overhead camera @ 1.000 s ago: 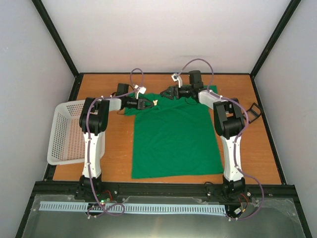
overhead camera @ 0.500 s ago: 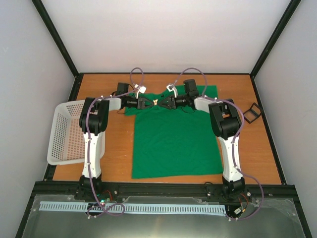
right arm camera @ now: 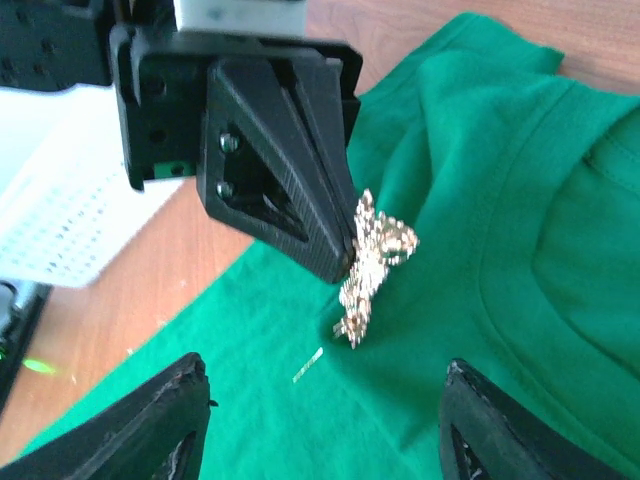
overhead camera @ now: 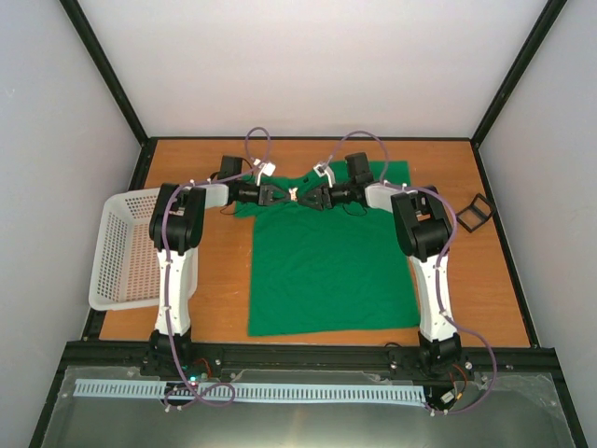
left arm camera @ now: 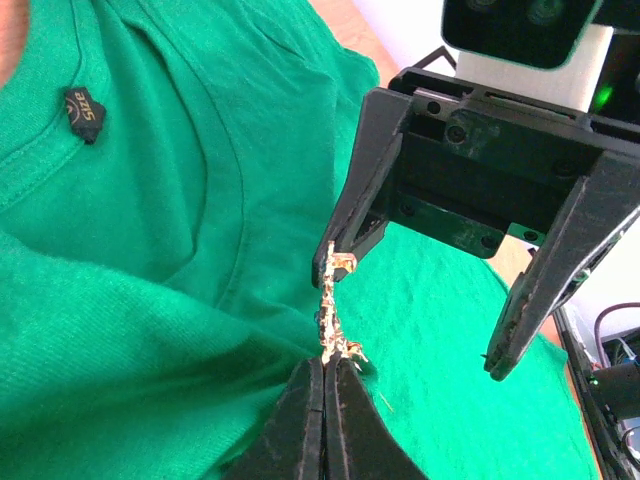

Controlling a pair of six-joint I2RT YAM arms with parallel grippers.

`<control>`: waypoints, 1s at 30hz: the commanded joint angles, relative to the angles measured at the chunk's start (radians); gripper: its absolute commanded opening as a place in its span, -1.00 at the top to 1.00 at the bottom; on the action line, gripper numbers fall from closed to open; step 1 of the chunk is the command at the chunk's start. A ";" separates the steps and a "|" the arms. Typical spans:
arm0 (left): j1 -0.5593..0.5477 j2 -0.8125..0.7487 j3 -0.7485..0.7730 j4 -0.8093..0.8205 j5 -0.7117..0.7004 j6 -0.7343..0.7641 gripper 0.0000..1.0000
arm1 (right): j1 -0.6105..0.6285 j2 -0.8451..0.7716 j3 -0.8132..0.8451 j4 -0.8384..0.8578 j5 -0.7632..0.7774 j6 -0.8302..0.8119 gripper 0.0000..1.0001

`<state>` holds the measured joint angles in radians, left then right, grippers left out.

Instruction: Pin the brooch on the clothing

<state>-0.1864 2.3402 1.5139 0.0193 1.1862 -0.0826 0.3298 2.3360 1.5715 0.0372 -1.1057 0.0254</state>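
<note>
**Top external:** The left tool (overhead camera: 278,195) is clamped shut on the brooch (overhead camera: 293,194). The right tool (overhead camera: 311,197) faces it tip to tip, over the collar end of the clothing (overhead camera: 331,271) near the table's far edge. The one green shirt lies flat down the middle of the table (overhead camera: 219,280), with bare wood on both sides of it. One white mesh basket (overhead camera: 117,252) sits on the left edge and overhangs it. One small black square frame (overhead camera: 473,213) stands at the right edge, well apart from the shirt.

**Left wrist:** The left tool's closed fingertips (left arm camera: 325,405) pinch the lower end of the brooch (left arm camera: 333,320), which stands upright just above the fabric. The right tool (left arm camera: 418,308) is wide open and holds nothing. One of its fingertips is at the brooch's upper end; whether it touches cannot be told.

**Right wrist:** The right tool's own fingers (right arm camera: 165,425) stand far apart, with the single brooch (right arm camera: 372,262) ahead between them, held in the left tool. A pale sliver (right arm camera: 308,365) lies on the shirt.
</note>
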 commanded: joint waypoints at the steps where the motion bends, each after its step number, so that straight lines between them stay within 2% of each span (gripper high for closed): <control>1: 0.002 -0.021 0.038 -0.041 0.010 0.061 0.99 | 0.003 -0.092 -0.011 -0.173 0.073 -0.269 -0.24; 5: 0.002 -0.011 0.059 -0.062 0.012 0.071 0.99 | 0.004 -0.072 0.080 -0.378 0.113 -0.462 -0.24; 10: 0.003 -0.007 0.069 -0.064 0.015 0.067 0.99 | 0.031 -0.006 0.189 -0.536 0.199 -0.513 -0.15; 18: 0.007 0.002 0.080 -0.065 0.031 0.063 0.99 | 0.067 -0.011 0.132 -0.446 0.273 -0.474 -0.33; 24: 0.011 0.009 0.092 -0.076 0.035 0.068 0.99 | 0.068 0.016 0.172 -0.495 0.282 -0.478 -0.32; 30: 0.011 0.011 0.101 -0.082 0.039 0.068 0.99 | 0.067 0.025 0.177 -0.507 0.330 -0.417 -0.22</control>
<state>-0.1795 2.3405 1.5745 -0.0544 1.1938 -0.0418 0.3985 2.3398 1.7271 -0.4541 -0.8177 -0.4274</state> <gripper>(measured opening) 0.016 0.621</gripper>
